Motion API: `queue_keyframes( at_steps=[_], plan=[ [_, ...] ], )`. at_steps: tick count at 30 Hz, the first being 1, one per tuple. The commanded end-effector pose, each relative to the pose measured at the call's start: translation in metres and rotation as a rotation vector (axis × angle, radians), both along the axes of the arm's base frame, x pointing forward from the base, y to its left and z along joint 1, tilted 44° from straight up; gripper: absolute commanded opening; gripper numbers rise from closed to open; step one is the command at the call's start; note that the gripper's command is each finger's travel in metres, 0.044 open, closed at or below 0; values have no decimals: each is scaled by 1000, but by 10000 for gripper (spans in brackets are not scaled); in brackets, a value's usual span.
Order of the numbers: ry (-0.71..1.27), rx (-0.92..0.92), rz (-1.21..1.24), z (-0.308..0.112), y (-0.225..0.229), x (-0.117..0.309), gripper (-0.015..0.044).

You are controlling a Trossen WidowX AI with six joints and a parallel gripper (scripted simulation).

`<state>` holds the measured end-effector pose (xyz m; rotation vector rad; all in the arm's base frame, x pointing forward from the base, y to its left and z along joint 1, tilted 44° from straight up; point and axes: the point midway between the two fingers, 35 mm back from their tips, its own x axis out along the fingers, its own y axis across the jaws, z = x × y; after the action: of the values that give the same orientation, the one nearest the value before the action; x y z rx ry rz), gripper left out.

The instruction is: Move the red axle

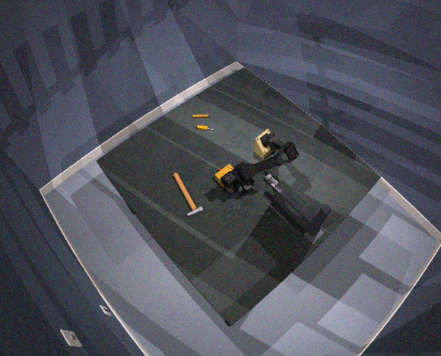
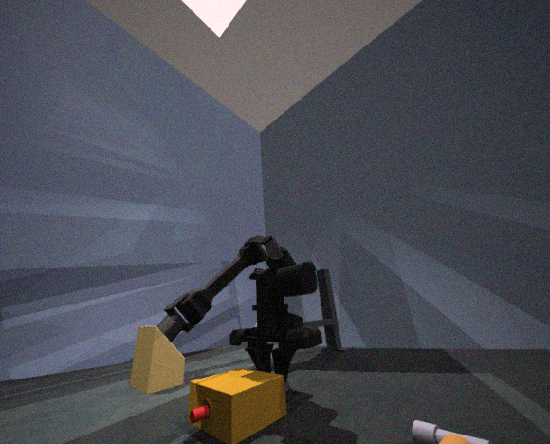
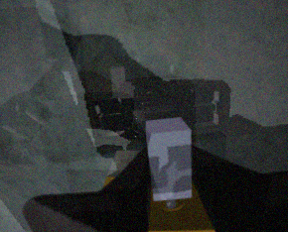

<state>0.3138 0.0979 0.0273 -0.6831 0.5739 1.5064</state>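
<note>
Gripping a pale block [image 3: 171, 159] with a short pin [image 3: 171, 203] on it, the claw [image 1: 232, 185] [image 2: 272, 370] [image 3: 166, 151] is closed firmly on that block, low beside the yellow beam [image 1: 223, 172] [image 2: 258, 406] [image 3: 180, 220]. Only a stub of the pin shows at the beam's bore, so I judge that most of its length is inside, driving the red axle [image 1: 220, 170] [image 2: 199, 414] ahead of it. The axle pokes from the opposite face, its end exposed while the rest is hidden in the beam.

To do this push well, keep the pin in line with the bore and advance slowly and level; a sideways lean could bind the axle or twist the beam on the counter [image 1: 155, 160] [image 2: 409, 397]. Stop once enough axle stands out for a sure grip, and before the block presses hard on the beam. Then draw the pin straight back, put the block down out of the way, and go round to pull the axle by its free end, along its own line.

Farther out, toward the other side, the grey bracket [image 1: 321, 219] [image 2: 329, 305] stands with its upright raised; its V-blocks, probably at the end nearer the arm, are too small to read surely. The hammer [image 1: 184, 191] [image 2: 423, 431] lies apart from the beam and is best left alone.
</note>
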Motion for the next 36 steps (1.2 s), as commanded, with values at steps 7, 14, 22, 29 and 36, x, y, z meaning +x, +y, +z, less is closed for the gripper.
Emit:
queue_keyframes(
  at_steps=[7,14,22,29,36],
  plan=[
    [-10,2,-1,36,34,2,0],
    [-10,1,-1,38,31,2,0],
    [-10,-1,-1,46,22,3,0],
    [-10,-2,-1,54,14,3,0],
    [-10,-3,-1,62,5,3,0]
  ],
)
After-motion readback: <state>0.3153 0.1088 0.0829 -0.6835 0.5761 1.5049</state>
